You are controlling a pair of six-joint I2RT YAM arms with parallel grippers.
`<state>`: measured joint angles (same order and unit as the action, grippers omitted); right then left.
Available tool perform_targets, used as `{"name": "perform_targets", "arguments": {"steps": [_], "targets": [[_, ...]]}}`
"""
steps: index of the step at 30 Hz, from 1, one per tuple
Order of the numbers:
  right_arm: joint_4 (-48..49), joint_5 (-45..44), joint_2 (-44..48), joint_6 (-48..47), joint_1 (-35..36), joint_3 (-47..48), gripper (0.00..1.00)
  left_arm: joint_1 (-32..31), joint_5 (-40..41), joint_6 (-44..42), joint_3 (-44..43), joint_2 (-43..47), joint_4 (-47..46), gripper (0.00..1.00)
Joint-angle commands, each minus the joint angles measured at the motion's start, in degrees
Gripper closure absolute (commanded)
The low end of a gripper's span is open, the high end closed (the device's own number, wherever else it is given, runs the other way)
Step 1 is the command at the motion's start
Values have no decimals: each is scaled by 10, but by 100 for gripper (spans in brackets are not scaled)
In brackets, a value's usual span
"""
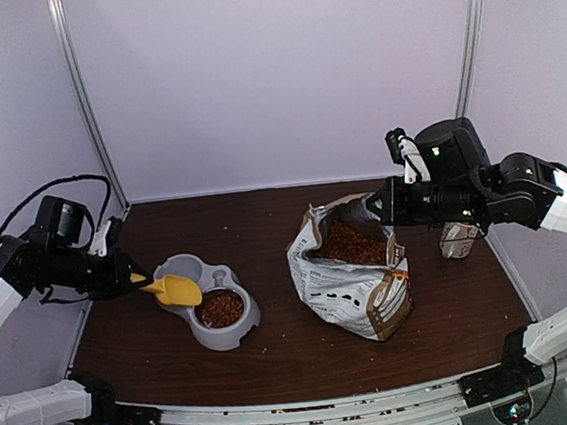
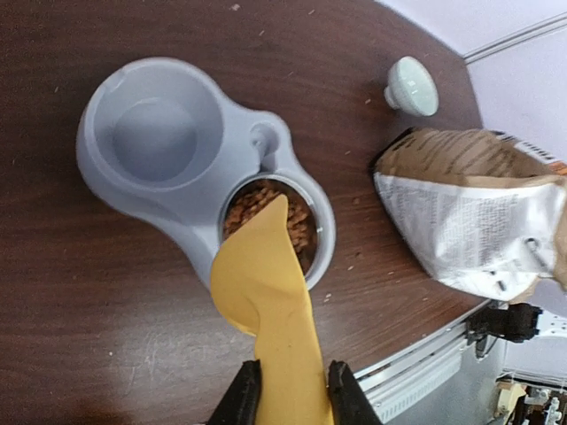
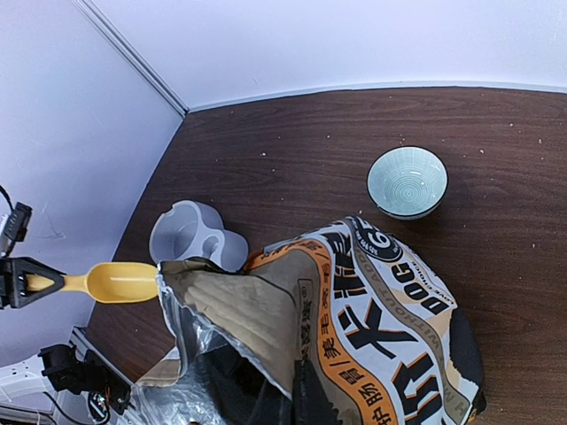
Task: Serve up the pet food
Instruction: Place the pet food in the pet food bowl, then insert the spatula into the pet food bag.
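Warm browns and one yellow scoop [image 1: 177, 290] on a dark brown, wood-grained table [image 1: 278, 359]
The pet food [image 1: 221, 307] is reddish brown; its double dish [image 1: 181, 272] plain pale grey; the bag [image 1: 346, 292] silver-white with orange-brown trim and bold black lettering; the small bowl [image 3: 407, 181] near the table's right edge pale green, ringed inside, dark-rimmed

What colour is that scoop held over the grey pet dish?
The scoop is plain yellow-orange, with no pattern. The left wrist view shows it best.

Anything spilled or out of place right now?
Nothing major: only tiny pale crumbs scattered over the table. The pet food sits inside the grey feeder, and the bag stands upright.
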<state>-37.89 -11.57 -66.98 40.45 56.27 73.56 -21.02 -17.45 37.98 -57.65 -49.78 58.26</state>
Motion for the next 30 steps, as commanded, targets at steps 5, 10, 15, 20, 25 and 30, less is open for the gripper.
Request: {"name": "perform_targets", "arguments": {"steps": [5,10,15,20,25,30], "targets": [[21,58,-9,-30,9,17,100,-127,-26,33,-199,-15,-78,100],[11,46,-39,-39,41,42,100,-266,-4,24,-255,-76,-122,100],[16,43,-52,-35,60,51,100,-358,37,-10,-323,-161,-122,100],[21,39,-57,-27,74,53,100,-386,76,-29,-346,-219,-103,100],[34,38,-71,-19,97,53,100,-402,177,-39,-378,-275,-55,100],[47,37,-93,-11,117,62,100,-441,281,-42,-412,-351,-37,100]]}}
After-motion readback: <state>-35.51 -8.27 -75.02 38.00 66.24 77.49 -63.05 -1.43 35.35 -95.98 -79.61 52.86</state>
